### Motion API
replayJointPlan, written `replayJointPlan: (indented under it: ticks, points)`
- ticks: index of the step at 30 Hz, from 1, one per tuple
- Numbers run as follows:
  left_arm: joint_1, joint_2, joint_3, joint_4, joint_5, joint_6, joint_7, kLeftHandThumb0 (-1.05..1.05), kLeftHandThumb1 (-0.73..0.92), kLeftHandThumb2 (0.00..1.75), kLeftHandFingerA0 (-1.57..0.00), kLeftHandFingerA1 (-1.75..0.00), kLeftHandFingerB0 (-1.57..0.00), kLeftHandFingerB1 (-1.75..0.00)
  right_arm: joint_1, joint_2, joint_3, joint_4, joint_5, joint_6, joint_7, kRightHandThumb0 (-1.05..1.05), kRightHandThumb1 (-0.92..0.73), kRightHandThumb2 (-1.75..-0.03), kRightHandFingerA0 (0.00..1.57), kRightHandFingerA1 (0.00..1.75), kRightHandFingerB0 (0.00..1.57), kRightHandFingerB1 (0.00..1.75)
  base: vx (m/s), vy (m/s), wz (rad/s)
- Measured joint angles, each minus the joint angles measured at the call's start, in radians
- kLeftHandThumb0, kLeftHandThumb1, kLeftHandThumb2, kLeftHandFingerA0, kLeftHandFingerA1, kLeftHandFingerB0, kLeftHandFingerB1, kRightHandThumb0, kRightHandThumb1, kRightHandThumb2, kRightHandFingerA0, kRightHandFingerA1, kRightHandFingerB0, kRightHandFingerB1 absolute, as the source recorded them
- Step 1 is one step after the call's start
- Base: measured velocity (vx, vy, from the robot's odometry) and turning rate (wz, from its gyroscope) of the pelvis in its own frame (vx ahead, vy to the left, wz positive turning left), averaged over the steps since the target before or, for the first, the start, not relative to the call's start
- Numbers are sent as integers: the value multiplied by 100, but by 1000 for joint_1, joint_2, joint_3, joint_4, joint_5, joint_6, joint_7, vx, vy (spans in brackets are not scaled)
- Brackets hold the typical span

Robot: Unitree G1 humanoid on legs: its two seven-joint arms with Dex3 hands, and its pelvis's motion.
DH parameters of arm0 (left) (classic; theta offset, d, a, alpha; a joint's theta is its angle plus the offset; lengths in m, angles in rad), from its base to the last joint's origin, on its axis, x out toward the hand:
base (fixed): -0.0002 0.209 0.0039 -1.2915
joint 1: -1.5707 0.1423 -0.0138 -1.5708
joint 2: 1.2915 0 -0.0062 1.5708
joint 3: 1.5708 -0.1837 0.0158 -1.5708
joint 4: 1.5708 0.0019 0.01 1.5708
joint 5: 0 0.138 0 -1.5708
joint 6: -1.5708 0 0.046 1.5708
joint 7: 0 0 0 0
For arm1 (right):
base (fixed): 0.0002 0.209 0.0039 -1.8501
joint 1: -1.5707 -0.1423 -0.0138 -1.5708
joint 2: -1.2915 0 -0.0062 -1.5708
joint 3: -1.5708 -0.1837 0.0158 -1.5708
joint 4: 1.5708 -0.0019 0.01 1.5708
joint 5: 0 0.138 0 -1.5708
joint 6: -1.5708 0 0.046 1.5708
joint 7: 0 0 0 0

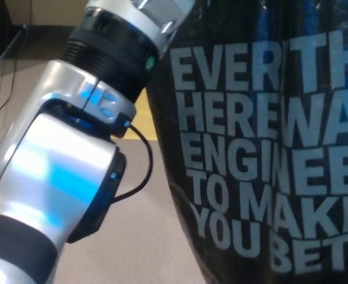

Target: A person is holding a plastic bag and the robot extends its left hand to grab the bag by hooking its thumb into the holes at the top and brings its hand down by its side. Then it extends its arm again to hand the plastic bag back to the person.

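Note:
A black plastic bag (263, 148) with large grey lettering hangs close in front of the camera and fills the right half of the head view. My left arm (73, 160), silver with a black cuff, reaches up from the lower left toward the top of the picture. Its hand is above the top edge and does not show. The bag's top and its holes are out of the picture too. My right hand does not show.
Beige floor (144, 236) lies below the arm and bag. A yellow sheet (144, 121) on the floor peeks out between them. Thin black cables (5, 89) and a dark object sit at the upper left.

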Motion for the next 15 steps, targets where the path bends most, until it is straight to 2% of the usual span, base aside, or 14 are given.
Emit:
replayJointPlan:
  ticks: [7,8,12,13,15]
  points:
    - [153,114,8,-196,-32,5,-117,-79,45,84,0,-3,0,-1,-14,0,3,2,0,0,2,-39,-68,-61,74,58,51,38,0,0,0]
    - [178,132,10,-224,-35,5,-133,-79,45,84,0,-2,0,-2,-18,0,3,2,0,0,3,-39,-69,-61,76,66,52,38,0,0,0]
    - [282,201,20,-344,-58,13,-202,-79,44,84,0,-4,0,-2,-33,0,5,3,0,0,4,-40,-69,-61,77,64,51,37,0,0,0]
    - [294,209,21,-358,-60,15,-210,-81,46,85,0,-3,0,0,-34,0,5,3,0,0,4,-39,-69,-61,74,59,50,37,0,0,0]
    - [354,242,28,-424,-73,22,-250,-78,44,83,0,-4,0,-3,-37,0,6,4,0,3,5,-40,-69,-61,76,63,51,37,0,0,0]
